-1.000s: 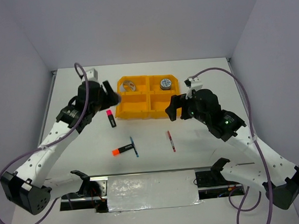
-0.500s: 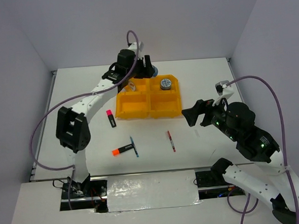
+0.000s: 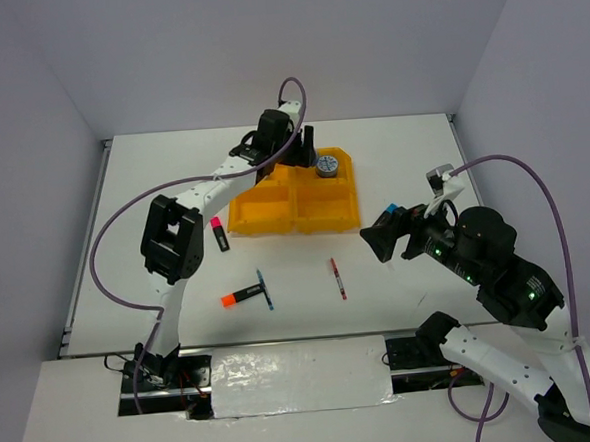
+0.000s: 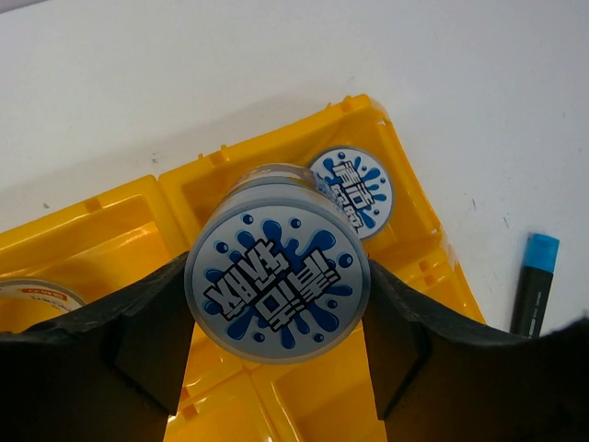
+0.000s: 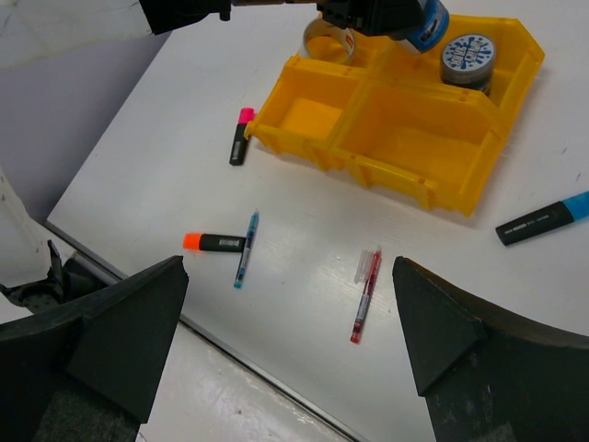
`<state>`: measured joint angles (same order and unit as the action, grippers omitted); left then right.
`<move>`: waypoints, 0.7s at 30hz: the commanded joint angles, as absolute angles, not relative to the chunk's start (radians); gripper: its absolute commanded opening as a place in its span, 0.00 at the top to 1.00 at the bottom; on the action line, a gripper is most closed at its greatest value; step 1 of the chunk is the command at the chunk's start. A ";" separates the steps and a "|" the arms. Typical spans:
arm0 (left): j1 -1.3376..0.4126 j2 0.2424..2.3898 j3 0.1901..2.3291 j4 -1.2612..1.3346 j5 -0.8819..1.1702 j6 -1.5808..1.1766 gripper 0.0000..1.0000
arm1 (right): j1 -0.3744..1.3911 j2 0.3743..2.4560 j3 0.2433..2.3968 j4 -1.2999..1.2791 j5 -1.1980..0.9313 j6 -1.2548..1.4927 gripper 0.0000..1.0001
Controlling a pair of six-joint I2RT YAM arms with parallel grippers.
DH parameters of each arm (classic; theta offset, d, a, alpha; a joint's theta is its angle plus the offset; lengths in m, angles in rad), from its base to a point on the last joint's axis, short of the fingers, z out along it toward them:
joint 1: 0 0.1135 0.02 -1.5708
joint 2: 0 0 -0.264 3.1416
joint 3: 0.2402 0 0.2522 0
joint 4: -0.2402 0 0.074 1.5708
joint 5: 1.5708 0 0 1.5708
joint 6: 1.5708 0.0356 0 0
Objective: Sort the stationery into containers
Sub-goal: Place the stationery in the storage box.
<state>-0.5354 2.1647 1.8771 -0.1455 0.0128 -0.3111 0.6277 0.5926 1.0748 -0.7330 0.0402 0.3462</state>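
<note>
My left gripper is shut on a blue-grey round tub and holds it above the back of the orange tray, near the middle divider. A second round tub lies in the back right compartment. A silvery ring sits in the back left one. My right gripper is open and empty, raised off the table right of the tray. On the table lie a pink-capped marker, an orange-capped marker, a blue pen and a red pen. A blue-capped marker lies right of the tray.
The tray's two front compartments hold nothing. The left arm stretches across the table's left half to the tray. White walls close in the back and sides. A metal strip runs along the near edge.
My left arm has swung from left of the tray to above its back compartments, with the round tub in its jaws. My right gripper has drawn back from the tray to the right.
</note>
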 commanded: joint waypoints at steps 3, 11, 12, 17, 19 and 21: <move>-0.532 2.183 1.917 -0.034 -0.043 -0.275 0.81 | 0.624 0.587 1.089 -0.723 0.005 0.321 0.00; -0.534 2.210 1.944 -0.049 -0.029 -0.268 0.49 | 0.626 0.583 1.095 -0.729 0.005 0.308 0.00; -0.534 2.212 1.942 -0.046 -0.026 -0.267 0.44 | 0.624 0.581 1.094 -0.729 0.005 0.308 0.00; -0.534 2.201 1.942 -0.049 -0.040 -0.285 0.09 | 0.624 0.586 1.088 -0.721 0.005 0.311 0.00; -0.534 2.181 1.937 -0.051 -0.046 -0.302 0.01 | 0.624 0.592 1.085 -0.719 0.005 0.310 0.00; -0.534 2.143 1.931 -0.052 -0.044 -0.310 0.01 | 0.624 0.601 1.085 -0.716 0.005 0.305 0.00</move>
<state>-0.5362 2.2215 1.8984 -0.1059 -0.0338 -0.2947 0.6277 0.5915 1.0744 -0.7330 0.0132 0.3229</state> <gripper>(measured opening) 0.992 0.996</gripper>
